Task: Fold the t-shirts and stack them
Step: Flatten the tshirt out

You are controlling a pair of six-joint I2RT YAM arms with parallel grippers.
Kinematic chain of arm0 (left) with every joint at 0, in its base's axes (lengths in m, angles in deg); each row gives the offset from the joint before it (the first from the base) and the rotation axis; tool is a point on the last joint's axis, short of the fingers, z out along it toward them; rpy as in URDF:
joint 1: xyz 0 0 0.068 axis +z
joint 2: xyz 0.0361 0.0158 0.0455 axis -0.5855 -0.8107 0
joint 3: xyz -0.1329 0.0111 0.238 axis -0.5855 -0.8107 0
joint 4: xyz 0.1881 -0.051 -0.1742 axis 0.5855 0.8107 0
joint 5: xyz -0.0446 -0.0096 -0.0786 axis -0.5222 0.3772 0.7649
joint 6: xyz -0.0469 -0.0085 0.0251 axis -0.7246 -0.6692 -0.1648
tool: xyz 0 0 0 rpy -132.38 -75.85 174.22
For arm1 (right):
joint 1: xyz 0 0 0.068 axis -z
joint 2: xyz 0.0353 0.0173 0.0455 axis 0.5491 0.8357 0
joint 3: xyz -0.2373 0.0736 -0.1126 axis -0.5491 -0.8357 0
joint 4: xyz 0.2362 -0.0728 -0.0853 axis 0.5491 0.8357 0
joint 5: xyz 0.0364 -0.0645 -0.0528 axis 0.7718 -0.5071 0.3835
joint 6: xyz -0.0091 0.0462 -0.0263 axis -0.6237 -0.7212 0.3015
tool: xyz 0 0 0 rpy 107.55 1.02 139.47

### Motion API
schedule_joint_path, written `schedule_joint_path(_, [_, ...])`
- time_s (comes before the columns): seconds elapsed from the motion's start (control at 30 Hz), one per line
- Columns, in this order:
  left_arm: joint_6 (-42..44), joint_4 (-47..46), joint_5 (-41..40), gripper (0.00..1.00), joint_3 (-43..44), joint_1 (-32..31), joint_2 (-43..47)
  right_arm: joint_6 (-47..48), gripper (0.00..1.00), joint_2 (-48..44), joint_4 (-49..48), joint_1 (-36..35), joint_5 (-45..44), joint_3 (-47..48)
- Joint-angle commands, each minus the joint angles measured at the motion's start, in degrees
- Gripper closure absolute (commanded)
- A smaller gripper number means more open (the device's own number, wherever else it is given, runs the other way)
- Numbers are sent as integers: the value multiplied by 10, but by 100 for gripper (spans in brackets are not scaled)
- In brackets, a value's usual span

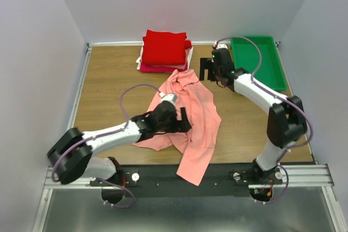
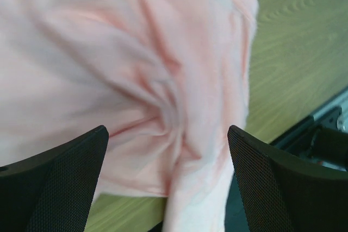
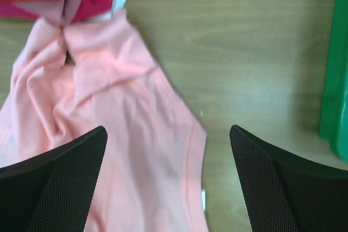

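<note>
A salmon-pink t-shirt (image 1: 197,113) lies crumpled in the middle of the table, and its lower end hangs over the near edge. My left gripper (image 1: 183,120) hovers over its left half, open, with bunched pink cloth (image 2: 163,80) below the wide jaws and nothing held. My right gripper (image 1: 206,69) stands open just above the shirt's far right edge (image 3: 136,134), with bare wood under its right finger. Folded t-shirts (image 1: 164,49) are stacked at the back: bright red on top, magenta (image 3: 95,1) and white below. The pink shirt's top corner touches that stack.
A green plastic tray (image 1: 270,63) sits at the back right, and its wall (image 3: 334,80) shows to the right of my right gripper. A black rail (image 1: 152,175) runs along the table's near edge. Bare wood (image 1: 109,80) lies left of the shirt.
</note>
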Motion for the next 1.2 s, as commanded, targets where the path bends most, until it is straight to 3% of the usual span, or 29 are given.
schedule_joint_path(0.0, [-16, 64, -69, 2, -54, 44, 100, -49, 0, -94, 12, -13, 36, -128])
schedule_joint_path(0.13, [-33, 74, -54, 2, -131, 123, 178, -139, 0, -178, -5, -18, 163, -258])
schedule_joint_path(0.27, [-34, 74, -38, 2, -176, 160, 225, -181, 0, -243, -46, -75, 227, -364])
schedule_joint_path(0.47, [-27, 60, -25, 2, -175, 168, 212, -209, 0, -246, -56, -80, 202, -422])
schedule_joint_path(0.63, [-25, 32, -5, 2, -149, 171, 145, -216, 0, -195, -51, -73, 149, -409])
schedule_joint_path(0.9, [0, 11, -7, 2, -97, 181, 44, -179, 0, -70, -50, 17, 150, -342])
schedule_joint_path(1.17, [48, 9, -27, 2, -14, 250, -60, -129, 0, 35, -23, 90, 97, -183])
